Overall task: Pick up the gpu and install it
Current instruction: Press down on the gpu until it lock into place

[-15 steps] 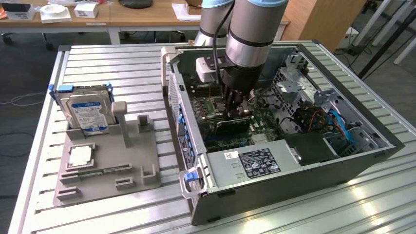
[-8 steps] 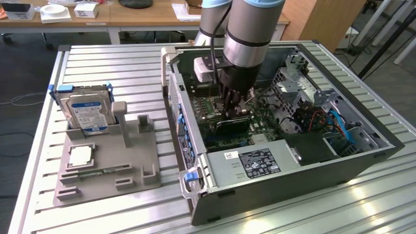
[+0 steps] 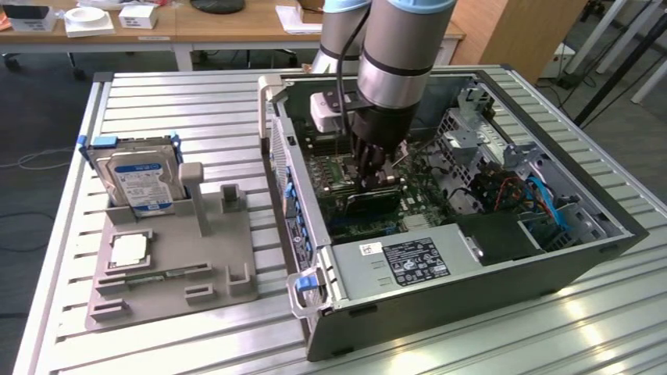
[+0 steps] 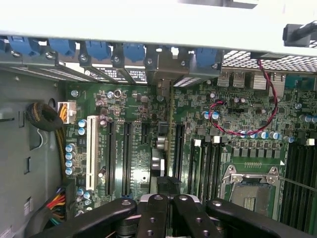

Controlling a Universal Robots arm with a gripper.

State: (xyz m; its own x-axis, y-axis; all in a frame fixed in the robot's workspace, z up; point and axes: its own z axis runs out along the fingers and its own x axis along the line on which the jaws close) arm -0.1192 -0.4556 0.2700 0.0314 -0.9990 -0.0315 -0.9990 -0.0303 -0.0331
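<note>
Closed hand (image 4: 166, 198) hides most of the edge-on gpu (image 4: 165, 134)

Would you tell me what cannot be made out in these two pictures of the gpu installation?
1. Wrist view: the gpu shows edge-on, so its lower edge and the slot beneath it are hidden by the card itself and the end effector.
2. Exterior view: the arm hides part of the motherboard behind it.
3. Exterior view: the print on the hard drive label is too small to read.
</note>
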